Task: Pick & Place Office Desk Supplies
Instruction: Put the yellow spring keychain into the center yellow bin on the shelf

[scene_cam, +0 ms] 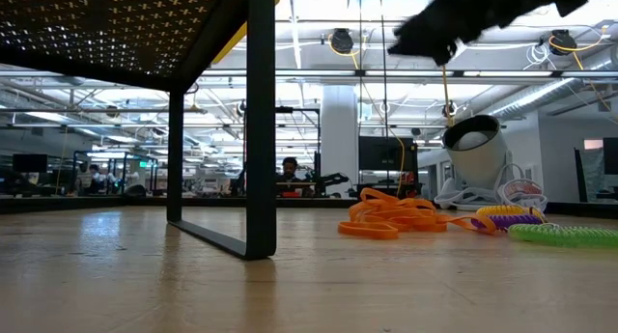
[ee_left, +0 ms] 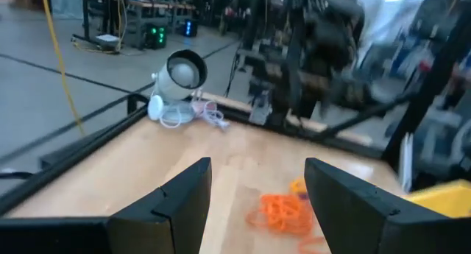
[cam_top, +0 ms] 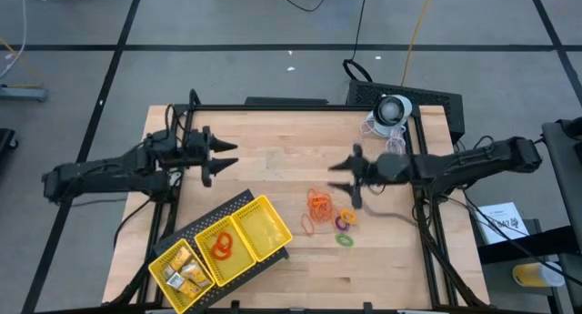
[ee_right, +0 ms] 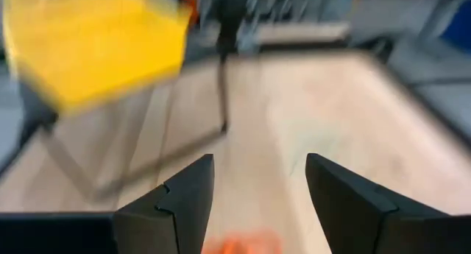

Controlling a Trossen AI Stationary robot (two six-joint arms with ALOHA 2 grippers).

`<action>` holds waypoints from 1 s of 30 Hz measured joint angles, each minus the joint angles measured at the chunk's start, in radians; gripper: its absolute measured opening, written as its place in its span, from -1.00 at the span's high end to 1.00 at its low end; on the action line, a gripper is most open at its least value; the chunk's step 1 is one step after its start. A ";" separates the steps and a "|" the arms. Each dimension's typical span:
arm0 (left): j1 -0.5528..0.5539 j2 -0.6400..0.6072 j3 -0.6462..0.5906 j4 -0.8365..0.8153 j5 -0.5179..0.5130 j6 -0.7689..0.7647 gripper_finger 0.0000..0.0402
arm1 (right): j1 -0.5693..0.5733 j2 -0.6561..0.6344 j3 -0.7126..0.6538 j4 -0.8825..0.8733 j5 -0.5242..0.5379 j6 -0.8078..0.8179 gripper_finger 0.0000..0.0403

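The yellow tray (cam_top: 264, 230) sits raised on a black stand near the front left of the table (cam_top: 273, 159); one end compartment holds gold blocky pieces (cam_top: 185, 270), the middle an orange loop (cam_top: 221, 244), the third looks empty. Sorting appears partly done. Left gripper (cam_top: 221, 157) waits spread and empty. Right gripper (cam_top: 344, 177), spread and empty, hovers above the rubber bands (cam_top: 319, 205). Loose rings (cam_top: 345, 225) remain beside them.

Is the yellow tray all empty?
No. The yellow tray holds gold pieces in one end part and orange loops in the middle; the third part looks empty.
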 joint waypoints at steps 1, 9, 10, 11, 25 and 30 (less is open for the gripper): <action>0.027 0.002 -0.023 0.048 0.030 -0.036 -0.13 | 0.025 0.024 0.000 -0.031 0.005 -0.001 -0.03; 0.082 0.019 -0.074 0.138 0.031 -0.080 -0.13 | 0.210 0.199 0.001 -0.338 0.056 0.120 -0.03; 0.082 0.019 -0.074 0.140 0.022 -0.079 -0.13 | 0.226 0.212 0.001 -0.372 0.056 0.155 -0.03; 0.082 0.019 -0.074 0.140 0.013 -0.079 -0.13 | 0.243 0.226 0.001 -0.400 0.057 0.187 -0.03; 0.082 0.020 -0.074 0.139 -0.068 -0.150 -0.13 | 0.340 0.319 -0.125 -0.366 0.056 0.273 -0.03; 0.082 0.020 -0.074 0.138 -0.068 -0.196 -0.13 | 0.340 0.315 -0.182 -0.260 0.054 0.262 0.09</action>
